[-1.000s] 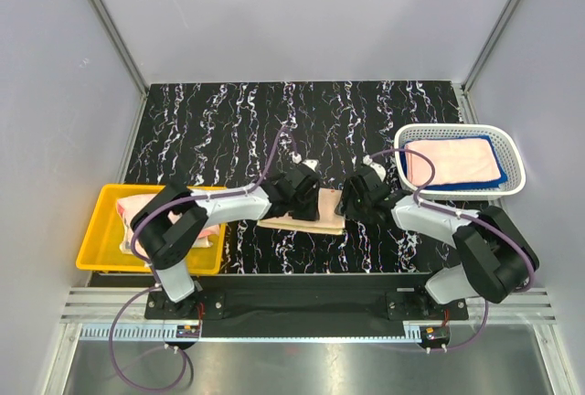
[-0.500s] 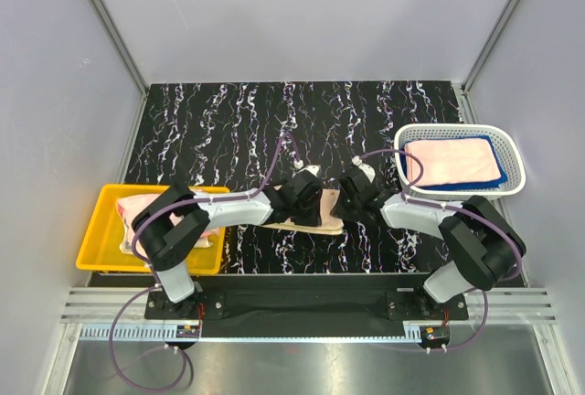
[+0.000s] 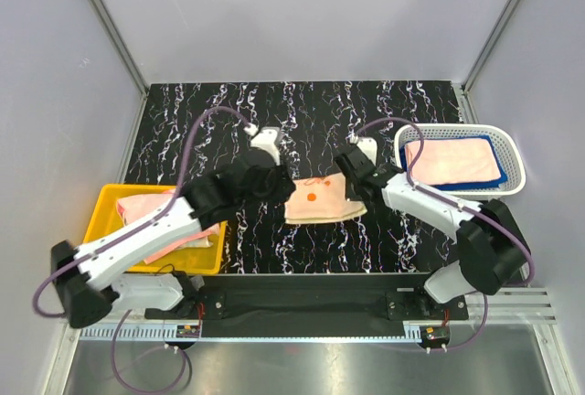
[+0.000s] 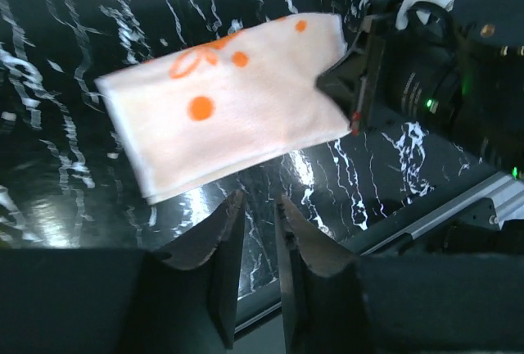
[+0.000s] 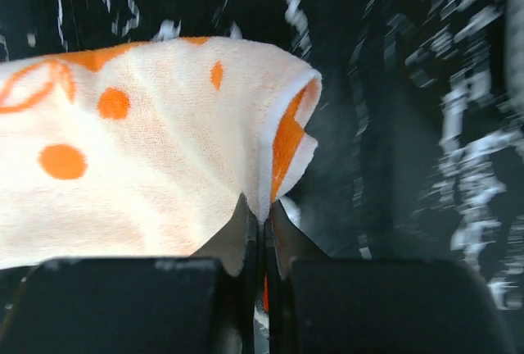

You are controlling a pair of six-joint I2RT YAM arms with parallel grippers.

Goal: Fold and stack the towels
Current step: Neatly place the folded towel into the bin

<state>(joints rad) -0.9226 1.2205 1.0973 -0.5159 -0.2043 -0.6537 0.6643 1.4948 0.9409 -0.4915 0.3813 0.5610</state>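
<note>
A folded beige towel [image 3: 316,202] with orange dots and lettering lies on the black marbled table [image 3: 384,112], also seen in the left wrist view [image 4: 221,116] and close up in the right wrist view [image 5: 139,149]. My right gripper [image 3: 351,195] [image 5: 262,206] is shut on that towel's right edge, with the cloth pinched between its jaws. My left gripper [image 3: 277,183] [image 4: 260,202] hangs above the table just left of the towel. Its jaws stand a little apart with nothing between them. A pale pink towel [image 3: 451,161] lies on a blue towel [image 3: 494,178].
The pink and blue towels rest in a white mesh basket [image 3: 515,150] at the right. At the left, a yellow bin [image 3: 97,233] holds a salmon-pink towel [image 3: 151,223]. Grey walls enclose the table on three sides.
The left gripper has lifted off the beige towel and drawn back to the left. The right gripper has shut on the towel's right edge. The towel now lies further right.
</note>
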